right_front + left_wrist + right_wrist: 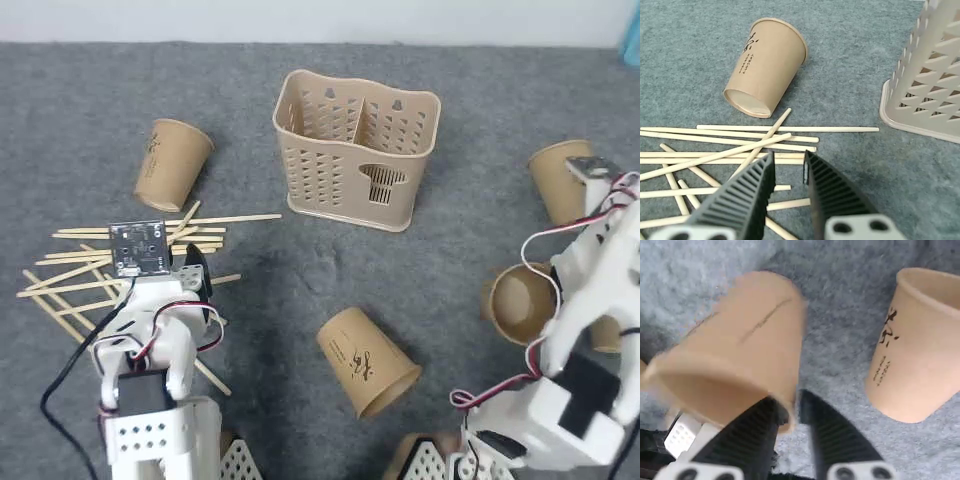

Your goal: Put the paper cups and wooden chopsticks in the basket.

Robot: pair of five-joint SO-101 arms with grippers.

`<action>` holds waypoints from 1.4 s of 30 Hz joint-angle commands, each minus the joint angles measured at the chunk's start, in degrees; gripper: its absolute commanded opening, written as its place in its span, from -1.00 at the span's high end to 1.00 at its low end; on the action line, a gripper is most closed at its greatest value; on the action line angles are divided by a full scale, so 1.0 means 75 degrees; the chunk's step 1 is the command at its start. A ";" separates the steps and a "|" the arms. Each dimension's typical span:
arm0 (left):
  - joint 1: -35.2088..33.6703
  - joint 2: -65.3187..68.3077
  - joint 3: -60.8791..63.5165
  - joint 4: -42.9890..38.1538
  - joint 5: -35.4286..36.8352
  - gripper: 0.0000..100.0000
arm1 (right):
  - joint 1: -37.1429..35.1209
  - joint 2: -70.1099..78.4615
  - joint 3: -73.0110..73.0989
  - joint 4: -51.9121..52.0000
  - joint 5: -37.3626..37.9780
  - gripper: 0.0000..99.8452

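Chopsticks [130, 250] lie heaped by the left edge of the desk [270, 300] beneath the left tool [789, 157], jaws slightly apart; the right tool [789, 405] clamps a cup [735, 345] by the right edge, and the basket [355, 150] stands toward the far edge.

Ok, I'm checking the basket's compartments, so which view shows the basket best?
The high view: the whole basket shows from above, with both compartments. The left wrist view catches one corner of its perforated wall.
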 commanded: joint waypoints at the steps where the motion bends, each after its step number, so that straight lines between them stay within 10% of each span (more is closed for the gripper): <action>1: 0.0012 -0.0094 -0.0018 -0.0188 -0.0070 0.82 | -0.0135 -0.0111 -0.0574 0.0240 -0.0082 0.59; 30: 0.0047 -0.0094 0.0100 -0.0340 -0.0070 0.82 | -0.0275 -0.0932 0.0492 -0.1307 -0.1313 0.98; 42: 0.0012 -0.0094 0.0252 -0.0645 -0.0070 0.82 | -0.1518 -0.0932 -0.2942 0.0393 -0.2919 0.99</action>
